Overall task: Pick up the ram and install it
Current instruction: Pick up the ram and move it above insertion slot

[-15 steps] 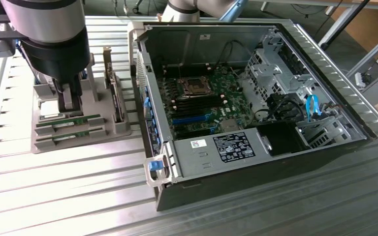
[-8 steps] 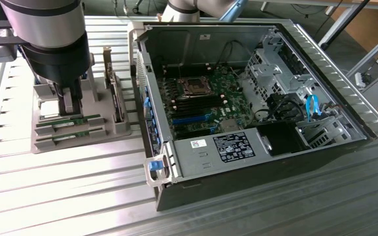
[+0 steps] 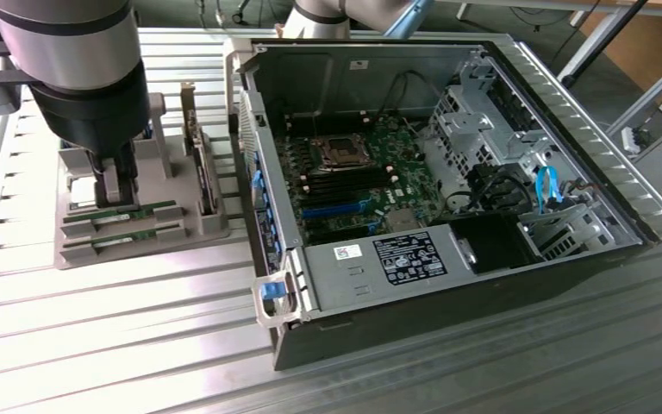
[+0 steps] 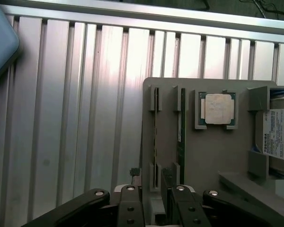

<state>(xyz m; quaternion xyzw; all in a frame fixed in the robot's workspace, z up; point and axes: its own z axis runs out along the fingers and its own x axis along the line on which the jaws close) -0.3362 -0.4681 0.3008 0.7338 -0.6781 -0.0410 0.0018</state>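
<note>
Two ram sticks stand on edge in slots of a grey holder [image 3: 210, 226] at the exterior view's left. One ram stick [image 3: 118, 212] is a thin green strip and lies just under my gripper [image 3: 116, 183]; the other [image 3: 124, 235] sits one slot nearer. In the wrist view a green ram edge [image 4: 181, 127] runs along one slot, and a thinner edge [image 4: 155, 135] along the neighbouring slot. My gripper [image 4: 156, 210] is open, its dark fingers [image 4: 130, 208] standing either side of that thinner edge and holding nothing.
An open computer case [image 3: 607, 216] lies at the exterior view's right, with its motherboard's black and blue memory slots [image 3: 334, 194] exposed. The holder also carries a square silver processor [image 4: 219, 109] and a labelled hard drive [image 4: 280, 135]. The table [image 3: 113, 319] is ribbed metal.
</note>
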